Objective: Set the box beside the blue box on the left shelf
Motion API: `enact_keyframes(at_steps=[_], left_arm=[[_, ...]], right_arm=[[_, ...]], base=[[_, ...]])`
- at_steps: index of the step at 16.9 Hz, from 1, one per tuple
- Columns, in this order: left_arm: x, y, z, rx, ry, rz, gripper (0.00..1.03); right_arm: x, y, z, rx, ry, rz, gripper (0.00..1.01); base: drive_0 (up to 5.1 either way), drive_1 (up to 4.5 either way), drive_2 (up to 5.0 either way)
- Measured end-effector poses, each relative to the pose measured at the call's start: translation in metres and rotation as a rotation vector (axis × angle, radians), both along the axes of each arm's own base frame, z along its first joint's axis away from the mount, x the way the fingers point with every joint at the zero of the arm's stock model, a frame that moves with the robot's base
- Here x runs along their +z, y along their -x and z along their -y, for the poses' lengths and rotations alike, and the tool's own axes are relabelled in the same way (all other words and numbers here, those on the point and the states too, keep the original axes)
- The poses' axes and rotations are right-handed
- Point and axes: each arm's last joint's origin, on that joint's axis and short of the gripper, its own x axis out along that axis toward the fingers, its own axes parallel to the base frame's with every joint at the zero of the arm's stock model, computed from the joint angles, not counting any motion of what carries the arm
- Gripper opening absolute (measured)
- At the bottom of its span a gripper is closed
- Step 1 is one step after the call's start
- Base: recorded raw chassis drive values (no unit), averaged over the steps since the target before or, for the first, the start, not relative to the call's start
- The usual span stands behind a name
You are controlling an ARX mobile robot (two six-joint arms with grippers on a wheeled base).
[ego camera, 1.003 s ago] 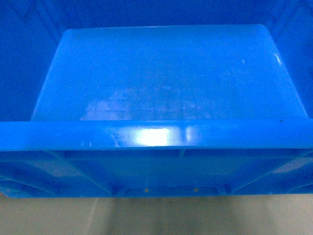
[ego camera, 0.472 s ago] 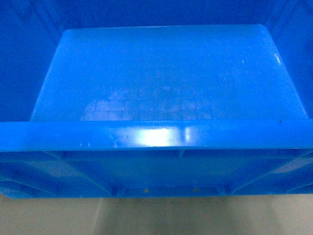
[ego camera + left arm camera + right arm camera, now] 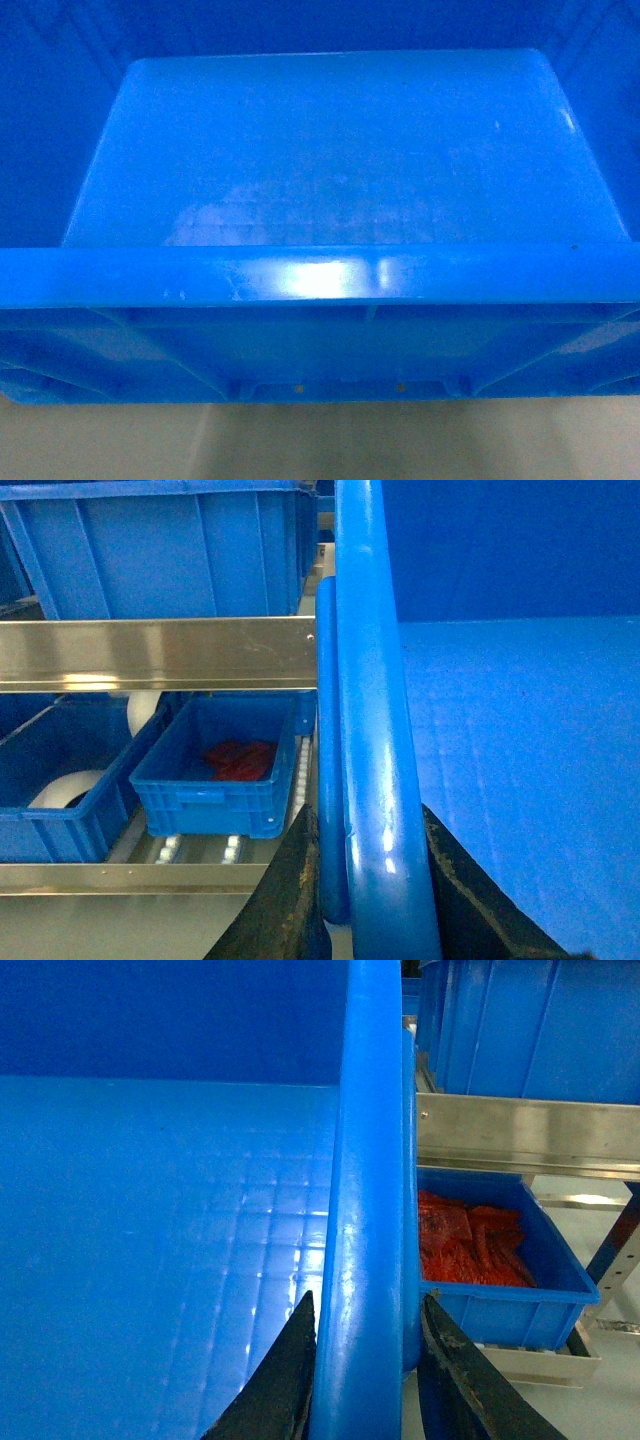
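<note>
Carrying the box (image 3: 340, 160) between both arms, close against the robot's front.

From the head it fills the view, long axis across. At the left wrist, the left gripper (image 3: 365, 880) clamps the rim, the left shelf (image 3: 200, 845) ahead-left. At the right wrist, the right gripper (image 3: 365, 1360) pinches the opposite rim.

The box (image 3: 340, 150) is glossy blue plastic, its smooth floor faintly gridded. The shelf (image 3: 150, 652) rail is brushed shiny metal, with white plastic rollers (image 3: 232, 848).
</note>
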Motion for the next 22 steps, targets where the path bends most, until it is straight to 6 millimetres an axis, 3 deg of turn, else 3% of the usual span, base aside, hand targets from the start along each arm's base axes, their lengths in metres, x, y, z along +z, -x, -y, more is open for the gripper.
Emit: enact_keyframes(at_steps=[22], left_arm=[[-0.0001,0.0000,0.0000,-0.001,0.000,0.000,0.20]], right_arm=[[0.0000,0.0000,0.0000,-0.001,0.001,0.000,0.21]], base=[[0.0,0.00,0.0]])
